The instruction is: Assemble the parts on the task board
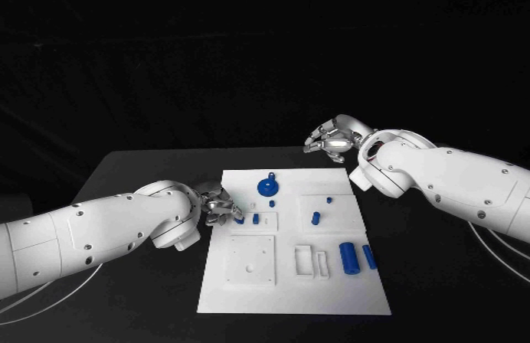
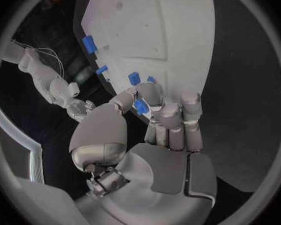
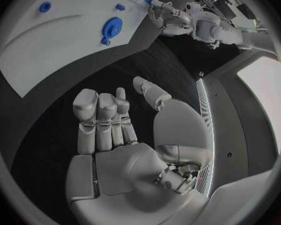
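At the task board's (image 1: 289,297) left edge, toward its far half: the working site. The board is the landmark for every entry below.

Task board: white plate, long axis running away from the robot, with shallow recesses and blue parts spread over it.

Left hand (image 1: 220,207): over the board's left edge, by far the nearer hand to the parts. In the left wrist view its fingers (image 2: 170,116) are curled in together and the thumb closes against them, pinching a small blue part (image 2: 140,106).

Right hand (image 1: 332,139): off the board, just beyond its far right corner, fingers side by side and fairly straight, thumb apart, holding nothing.

Blue disc part (image 1: 269,186): on the board's far half, right of the left hand.

Small blue peg (image 1: 255,219): on the board just right of the left hand's fingertips. Judgement: the held part's seat probably lies this way, a short reach inward. The held part's long axis cannot be told.
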